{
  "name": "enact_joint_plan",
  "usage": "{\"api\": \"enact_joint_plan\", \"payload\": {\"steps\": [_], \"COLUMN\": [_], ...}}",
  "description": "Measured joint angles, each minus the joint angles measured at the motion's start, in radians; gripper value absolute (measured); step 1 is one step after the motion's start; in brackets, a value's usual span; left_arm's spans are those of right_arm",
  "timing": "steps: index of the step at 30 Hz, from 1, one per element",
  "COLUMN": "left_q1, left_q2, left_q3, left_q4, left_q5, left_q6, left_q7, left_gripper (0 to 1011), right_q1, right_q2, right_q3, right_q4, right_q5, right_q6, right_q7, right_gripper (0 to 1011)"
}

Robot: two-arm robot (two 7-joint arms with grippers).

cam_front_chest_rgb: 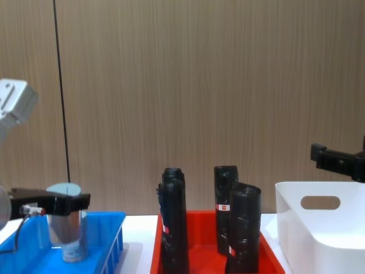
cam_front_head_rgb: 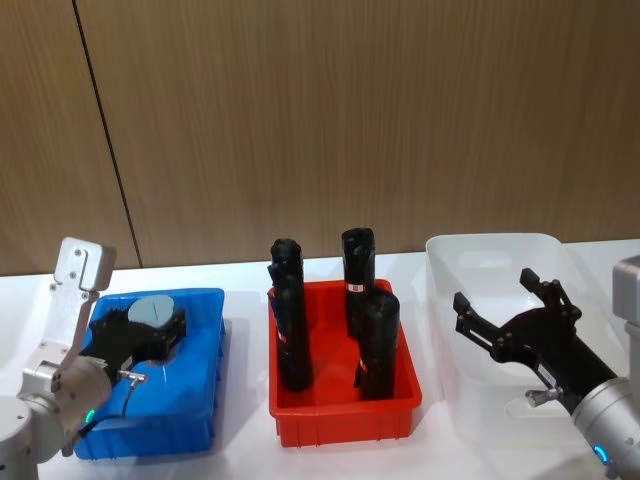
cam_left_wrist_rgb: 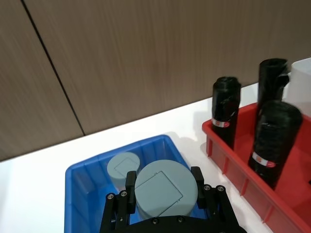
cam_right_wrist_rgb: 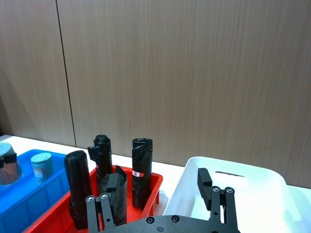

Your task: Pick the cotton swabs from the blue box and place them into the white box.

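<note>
The left gripper [cam_front_head_rgb: 150, 325] grips a swab tub [cam_front_chest_rgb: 65, 228] just above the blue box [cam_front_head_rgb: 150, 440] on the left, with another tub [cam_left_wrist_rgb: 122, 167] beside it. A weak hold on the smooth sides could let it slip. A low carry rightward would likely hit the tall black rolls of plastic bags in the red crate [cam_front_head_rgb: 345, 420] between. The right gripper [cam_front_head_rgb: 495, 300] hangs open over the white box [cam_front_head_rgb: 490, 245].

We see one small clear cylindrical tub of cotton swabs [cam_left_wrist_rgb: 164, 193], flat pale-blue lid up, clamped upright between the left gripper's [cam_left_wrist_rgb: 164, 180] jaws. A second such tub [cam_left_wrist_rgb: 123, 167] stands just beyond those jaws inside the bright blue slotted plastic crate [cam_left_wrist_rgb: 77, 184]. The glossy white plastic bin [cam_front_head_rgb: 440, 290] sits beneath the right gripper's [cam_front_head_rgb: 492, 288] spread jaws.
</note>
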Motion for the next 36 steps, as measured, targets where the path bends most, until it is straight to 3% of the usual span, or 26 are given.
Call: {"api": "enact_joint_plan", "payload": {"steps": [7, 15, 22, 36], "left_q1": [0.045, 0.069, 0.077, 0.053], "left_q2": [0.037, 0.065, 0.079, 0.09], "left_q3": [-0.007, -0.012, -0.014, -0.014], "left_q4": [-0.095, -0.144, -0.156, -0.114], "left_q5": [0.015, 0.019, 0.017, -0.02], "left_q6": [-0.018, -0.043, -0.068, -0.144], "left_q7": [-0.053, -0.142, -0.226, -0.473], "left_gripper": [677, 678, 678, 677], "right_q1": [0.0, 0.0, 0.0, 0.0], "right_q2": [0.0, 0.0, 0.0, 0.0], "right_q3": [0.0, 0.0, 0.0, 0.0], "right_q4": [0.0, 0.0, 0.0, 0.0], "right_q5": [0.0, 0.0, 0.0, 0.0], "right_q6": [0.0, 0.0, 0.0, 0.0], "right_q7": [0.0, 0.0, 0.0, 0.0], "right_gripper": [1002, 1002, 1001, 1002]}}
